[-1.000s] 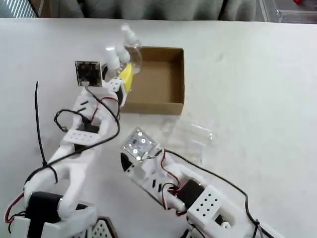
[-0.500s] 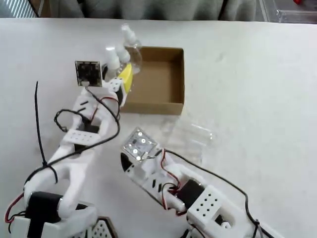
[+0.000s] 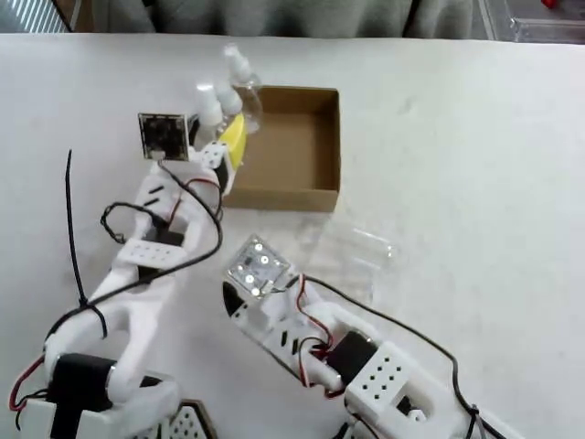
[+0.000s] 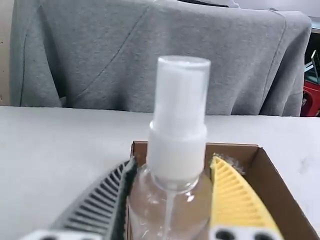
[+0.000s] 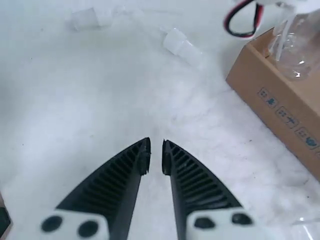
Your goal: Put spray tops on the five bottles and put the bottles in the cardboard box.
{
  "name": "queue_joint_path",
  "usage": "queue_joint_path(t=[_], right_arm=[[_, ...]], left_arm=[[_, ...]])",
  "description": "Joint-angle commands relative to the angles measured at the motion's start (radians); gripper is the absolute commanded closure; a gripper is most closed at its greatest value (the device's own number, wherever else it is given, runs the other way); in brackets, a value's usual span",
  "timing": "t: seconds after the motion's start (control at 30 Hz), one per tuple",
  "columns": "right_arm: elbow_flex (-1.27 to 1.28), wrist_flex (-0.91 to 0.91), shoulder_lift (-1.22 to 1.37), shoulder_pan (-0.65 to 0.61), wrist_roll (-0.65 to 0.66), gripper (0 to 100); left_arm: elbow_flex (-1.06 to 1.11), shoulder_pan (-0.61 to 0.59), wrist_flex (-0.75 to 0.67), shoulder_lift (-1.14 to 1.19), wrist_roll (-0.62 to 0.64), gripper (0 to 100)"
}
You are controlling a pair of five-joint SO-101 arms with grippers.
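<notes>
My left gripper (image 4: 172,161) is shut on a clear bottle (image 4: 167,200) with a white spray top (image 4: 179,115), held upright between the grey and yellow fingers over the left edge of the cardboard box (image 4: 270,175). From above, that bottle's top (image 3: 207,99) shows beside the yellow finger (image 3: 232,142). A second capped bottle (image 3: 245,96) stands at the box's (image 3: 283,197) far left corner. My right gripper (image 5: 155,150) hovers low over the table in front of the box (image 5: 280,110), shut with nothing in it. Two loose spray tops (image 5: 82,18) (image 5: 181,44) lie on the table beyond it.
Clear uncapped bottles (image 3: 361,247) lie on the table just in front of the box, to the right of the right arm (image 3: 366,366). A black cable (image 3: 71,219) runs along the left arm. Apart from a clear bottle in the far left corner, the box's interior is bare cardboard.
</notes>
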Motion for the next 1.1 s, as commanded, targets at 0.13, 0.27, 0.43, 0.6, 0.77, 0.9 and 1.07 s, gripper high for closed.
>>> queue_joint_path(t=[0.13,0.27,0.43,0.6,0.77,0.9,1.07], right_arm=[[-0.006,0.002,-0.021,0.001,0.0,96.4],[-0.006,0.002,-0.021,0.001,0.0,96.4],[-0.006,0.004,-0.021,0.001,0.0,96.4],[-0.006,0.004,-0.021,0.001,0.0,96.4],[-0.006,0.004,-0.021,0.001,0.0,96.4],[-0.006,0.004,-0.021,0.001,0.0,96.4],[-0.006,0.004,-0.021,0.001,0.0,96.4]], left_arm=[[0.011,0.016,-0.029,0.036,0.002,98],[-0.018,0.016,-0.029,0.082,0.002,97],[-0.021,0.016,-0.029,0.094,0.002,97],[-0.012,0.016,-0.023,0.093,0.009,84],[0.008,0.016,-0.023,0.09,0.009,72],[0.009,0.016,-0.023,0.088,0.009,71],[0.011,0.013,-0.023,0.088,0.005,71]])
